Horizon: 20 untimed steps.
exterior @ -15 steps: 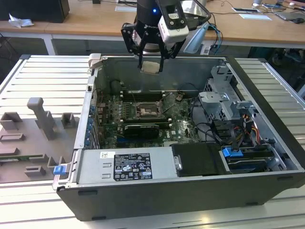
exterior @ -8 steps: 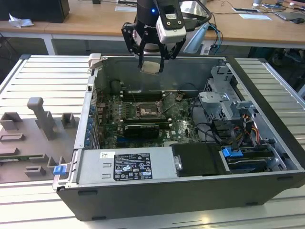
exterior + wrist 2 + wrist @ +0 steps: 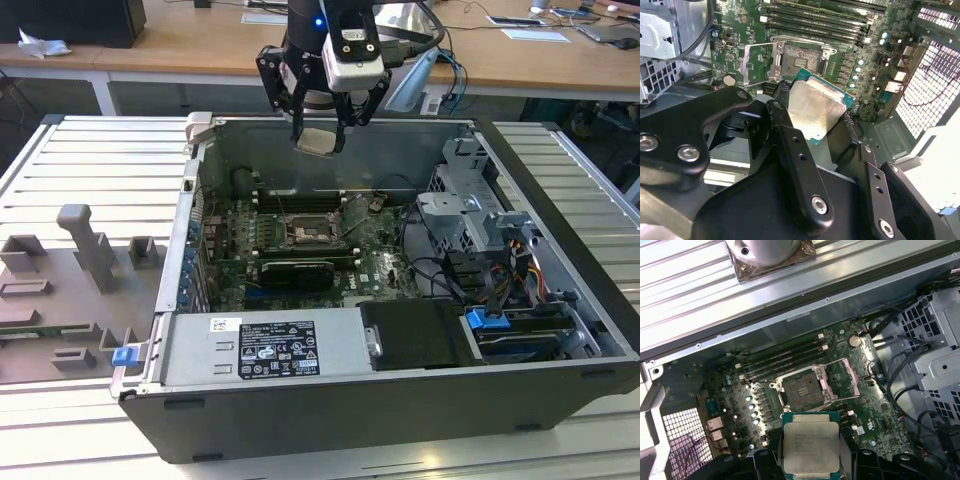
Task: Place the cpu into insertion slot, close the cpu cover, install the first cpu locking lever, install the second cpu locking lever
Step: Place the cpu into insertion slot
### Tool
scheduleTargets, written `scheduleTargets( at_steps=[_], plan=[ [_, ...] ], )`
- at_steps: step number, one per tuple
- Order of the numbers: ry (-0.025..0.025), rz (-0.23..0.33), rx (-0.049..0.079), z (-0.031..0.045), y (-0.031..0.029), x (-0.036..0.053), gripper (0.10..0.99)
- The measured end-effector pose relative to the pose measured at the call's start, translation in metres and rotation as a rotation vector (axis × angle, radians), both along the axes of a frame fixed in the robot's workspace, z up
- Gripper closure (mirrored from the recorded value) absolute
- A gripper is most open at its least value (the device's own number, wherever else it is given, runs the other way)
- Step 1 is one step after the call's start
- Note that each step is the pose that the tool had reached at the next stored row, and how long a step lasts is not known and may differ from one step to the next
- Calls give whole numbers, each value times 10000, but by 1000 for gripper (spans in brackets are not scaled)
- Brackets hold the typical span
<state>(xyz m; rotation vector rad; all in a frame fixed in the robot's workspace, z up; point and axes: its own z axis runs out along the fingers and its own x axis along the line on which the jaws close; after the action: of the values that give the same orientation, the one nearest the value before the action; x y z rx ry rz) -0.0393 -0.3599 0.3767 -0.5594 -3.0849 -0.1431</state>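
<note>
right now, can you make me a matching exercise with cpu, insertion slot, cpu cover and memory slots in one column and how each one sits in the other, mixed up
Column one
1. cpu
2. insertion slot
3. cpu cover
4. memory slots

Column two
a. swung open, standing beside the insertion slot
b. long narrow black rows
c. held in the gripper, not yet seated
d. empty, dark centre showing

Pairs: 1-c; 2-d; 3-a; 4-b

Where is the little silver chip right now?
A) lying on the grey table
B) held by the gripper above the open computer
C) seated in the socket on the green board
B: the gripper grips the cpu above the computer case; the insertion slot is bare.
</note>
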Motion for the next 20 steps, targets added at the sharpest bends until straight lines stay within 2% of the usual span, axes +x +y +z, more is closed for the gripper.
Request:
scheduleTargets(
  at_steps=[13,20],
  plan=[
    [0,-984,-1,-1,0,0,545],
    [0,-1297,0,-2,0,0,545]
  ],
)
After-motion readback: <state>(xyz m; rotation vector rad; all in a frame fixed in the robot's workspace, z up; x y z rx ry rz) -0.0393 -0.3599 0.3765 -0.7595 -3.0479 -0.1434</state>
